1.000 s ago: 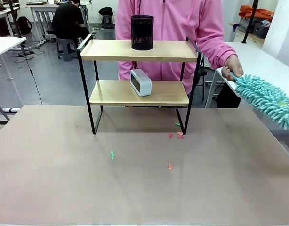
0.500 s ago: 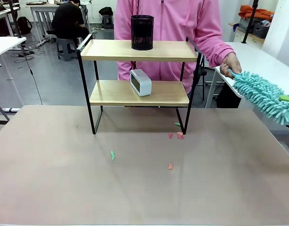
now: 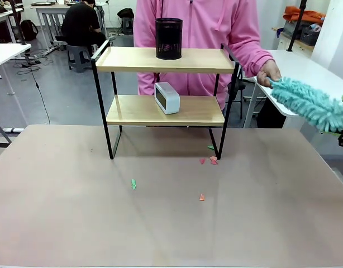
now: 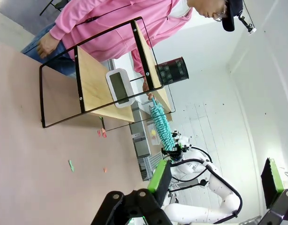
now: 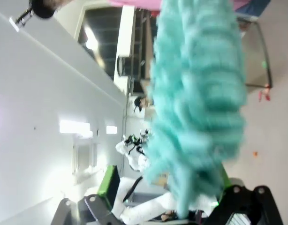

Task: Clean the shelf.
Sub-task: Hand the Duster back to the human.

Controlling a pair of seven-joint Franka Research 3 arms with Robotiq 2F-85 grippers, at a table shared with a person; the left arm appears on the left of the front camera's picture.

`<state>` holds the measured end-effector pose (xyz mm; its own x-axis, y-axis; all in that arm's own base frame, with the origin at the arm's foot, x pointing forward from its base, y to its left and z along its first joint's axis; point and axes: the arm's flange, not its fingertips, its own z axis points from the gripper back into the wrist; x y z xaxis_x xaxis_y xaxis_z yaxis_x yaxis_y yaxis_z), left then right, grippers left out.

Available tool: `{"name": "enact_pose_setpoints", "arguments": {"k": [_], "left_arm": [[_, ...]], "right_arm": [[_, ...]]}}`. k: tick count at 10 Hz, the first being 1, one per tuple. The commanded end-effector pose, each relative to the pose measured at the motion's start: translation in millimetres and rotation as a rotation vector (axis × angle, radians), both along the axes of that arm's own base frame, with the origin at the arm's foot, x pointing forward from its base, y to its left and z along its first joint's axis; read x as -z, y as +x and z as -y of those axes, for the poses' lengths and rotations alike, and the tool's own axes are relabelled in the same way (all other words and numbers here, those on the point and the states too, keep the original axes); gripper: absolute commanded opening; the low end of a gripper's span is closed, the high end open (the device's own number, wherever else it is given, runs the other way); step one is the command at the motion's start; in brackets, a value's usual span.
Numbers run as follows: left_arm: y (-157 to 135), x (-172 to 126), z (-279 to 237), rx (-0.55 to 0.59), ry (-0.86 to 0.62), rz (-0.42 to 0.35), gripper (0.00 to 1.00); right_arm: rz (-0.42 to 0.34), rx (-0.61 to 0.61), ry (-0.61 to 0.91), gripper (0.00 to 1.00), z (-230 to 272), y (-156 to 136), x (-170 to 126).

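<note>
Right gripper [image 5: 162, 197] jaws spread around fluffy teal duster [image 3: 311, 103], right of frame; person's hand [image 3: 268, 73] on handle. Left gripper [image 4: 216, 180] open. Two-tier wooden shelf [image 3: 166, 84] centre.

The left hand [image 4: 214, 187] is black, with two flat fingers [image 4: 159, 176] faced in bright green pads. Its finger links are jointed black bars with round silver pivot screws at the knuckles. The right hand [image 5: 165, 197] has the same build: a green pad [image 5: 108, 180] on a black finger, grey-black links and round pivots. In the left wrist view the right arm [image 4: 214, 180] is glossy white, made of rounded tube segments with bulging joints, and a thin black cable loops along it. The person [image 3: 202, 33] wears a pink zip-up hooded top with long sleeves and drawstrings.
</note>
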<state>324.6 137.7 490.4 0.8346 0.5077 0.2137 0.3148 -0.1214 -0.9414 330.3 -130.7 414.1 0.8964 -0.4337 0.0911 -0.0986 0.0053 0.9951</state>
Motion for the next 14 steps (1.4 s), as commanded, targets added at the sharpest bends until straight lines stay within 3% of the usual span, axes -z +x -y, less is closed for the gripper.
{"name": "enact_pose_setpoints", "arguments": {"k": [1,5,6,7,10,11,12,13,14], "left_arm": [[-4.1,-0.6,2.5,0.012,-0.001,0.004,1.00],[0.1,0.1,0.2,0.001,0.000,0.000,1.00],[-10.3,-12.8,21.1,0.147,0.016,-0.025,1.00],[-11.7,-7.0,47.6,0.275,0.080,-0.077,1.00],[-7.0,29.6,113.0,0.482,0.263,-0.218,1.00],[-4.4,36.7,123.3,0.421,0.296,-0.225,1.00],[1.1,36.9,126.0,0.346,0.263,-0.243,1.00],[7.2,29.5,118.4,0.460,0.255,-0.221,1.00],[7.2,29.5,118.4,0.460,0.255,-0.221,1.00]], "right_arm": [[0.036,-0.120,-0.036,1.00,-49.2,-38.8,-13.5],[0.048,-0.425,-0.152,1.00,-122.7,-60.7,-47.4],[0.059,-0.491,-0.176,1.00,-143.7,-61.6,-51.8],[0.068,-0.540,-0.197,1.00,-162.7,-63.1,-55.2],[0.107,-0.538,-0.205,1.00,-184.7,-66.8,-63.1],[0.105,-0.526,-0.211,1.00,-182.8,-69.0,-61.8],[0.120,-0.591,-0.226,1.00,-170.5,-32.9,-80.2],[0.120,-0.591,-0.226,1.00,-170.5,-32.9,-80.2],[0.120,-0.591,-0.226,1.00,-170.5,-32.9,-80.2]]}}
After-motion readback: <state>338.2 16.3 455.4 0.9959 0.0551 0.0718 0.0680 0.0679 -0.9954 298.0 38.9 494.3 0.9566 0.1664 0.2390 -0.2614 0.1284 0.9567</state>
